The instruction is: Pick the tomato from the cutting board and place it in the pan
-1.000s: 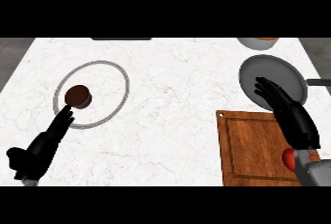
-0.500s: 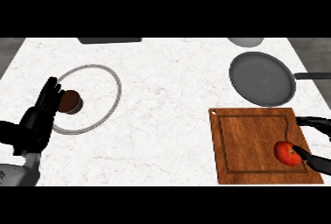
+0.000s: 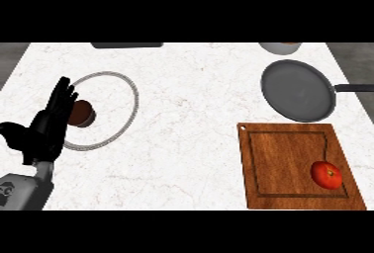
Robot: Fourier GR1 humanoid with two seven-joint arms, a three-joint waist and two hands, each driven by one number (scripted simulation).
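Observation:
A red tomato [image 3: 328,175] lies on the right part of the wooden cutting board [image 3: 285,158] at the lower right. Just behind the board sits the grey pan [image 3: 298,90], its black handle [image 3: 355,88] pointing right. My left hand [image 3: 48,126] shows at the left edge, open with fingers up, far from the tomato. My right hand is out of the picture.
A glass lid [image 3: 110,109] with a brown knob [image 3: 81,113] lies flat on the white counter beside my left hand. A dark object [image 3: 127,45] and a light bowl [image 3: 280,47] sit at the counter's far edge.
My right hand, which was beside the tomato, has left the view. The left hand rose a little beside the lid. The tomato rests uncovered on the board.

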